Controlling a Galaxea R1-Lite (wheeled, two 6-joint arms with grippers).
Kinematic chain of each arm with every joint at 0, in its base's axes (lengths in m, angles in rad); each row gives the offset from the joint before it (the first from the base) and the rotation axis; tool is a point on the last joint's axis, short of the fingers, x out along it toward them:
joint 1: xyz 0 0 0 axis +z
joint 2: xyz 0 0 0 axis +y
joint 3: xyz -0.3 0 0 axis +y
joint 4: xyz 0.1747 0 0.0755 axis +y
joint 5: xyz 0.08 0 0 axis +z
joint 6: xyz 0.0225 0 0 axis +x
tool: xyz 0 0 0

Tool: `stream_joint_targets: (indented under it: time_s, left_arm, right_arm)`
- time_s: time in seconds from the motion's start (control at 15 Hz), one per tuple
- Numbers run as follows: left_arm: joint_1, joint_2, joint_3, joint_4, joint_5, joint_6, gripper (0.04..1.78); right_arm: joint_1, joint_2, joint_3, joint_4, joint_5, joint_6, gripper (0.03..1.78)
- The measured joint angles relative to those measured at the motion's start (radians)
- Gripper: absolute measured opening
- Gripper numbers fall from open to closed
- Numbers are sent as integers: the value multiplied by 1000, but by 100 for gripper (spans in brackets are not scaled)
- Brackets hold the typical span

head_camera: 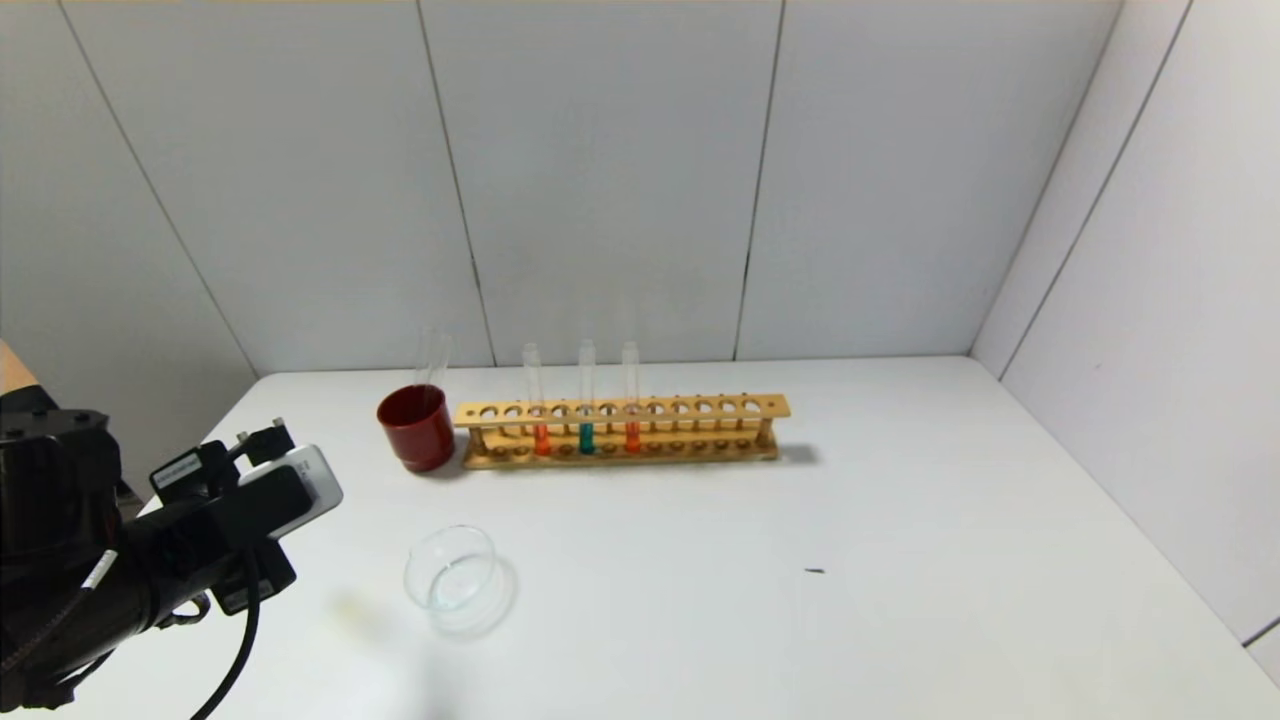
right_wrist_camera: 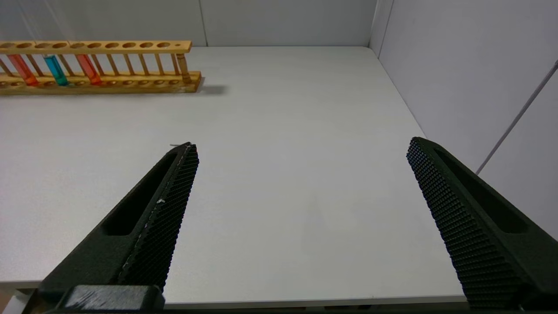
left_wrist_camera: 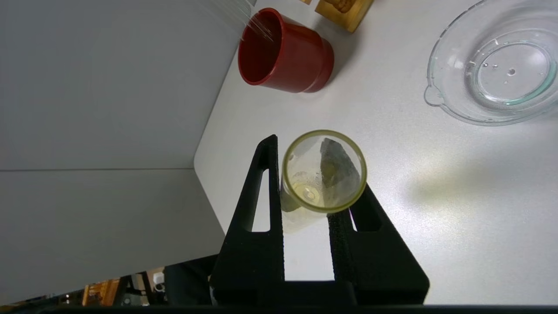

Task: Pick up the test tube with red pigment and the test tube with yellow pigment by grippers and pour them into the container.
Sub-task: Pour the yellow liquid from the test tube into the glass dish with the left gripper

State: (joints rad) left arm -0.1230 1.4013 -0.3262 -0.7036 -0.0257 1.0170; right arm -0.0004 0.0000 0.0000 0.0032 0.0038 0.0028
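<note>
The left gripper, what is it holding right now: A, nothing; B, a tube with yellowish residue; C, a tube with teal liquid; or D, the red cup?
B: in the left wrist view the left gripper has its jaws shut on the test tube with yellow pigment, seen mouth-on, near the container.

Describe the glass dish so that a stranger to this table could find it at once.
On the white table, start at the long wooden test tube rack by the back wall, with a dark red cup at its left end. Come toward the robot from that cup to the container, standing alone. It is the only low, wide, clear glass dish here, unlike the opaque cup and slim upright tubes.
</note>
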Motion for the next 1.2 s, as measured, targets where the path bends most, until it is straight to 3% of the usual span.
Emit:
stream_joint_targets:
  time_s: [0.4,0.87,1.2]
  left_arm:
    - [1,66,-12,-69,31,139,33]
    - [0,244,10,-348,22,343,33]
    - [-3,302,19,-365,17,460,33]
  right_arm:
    - [0,0,0,0,0,0,175]
    - [0,0,0,0,0,0,175]
    - [0,0,0,0,0,0,175]
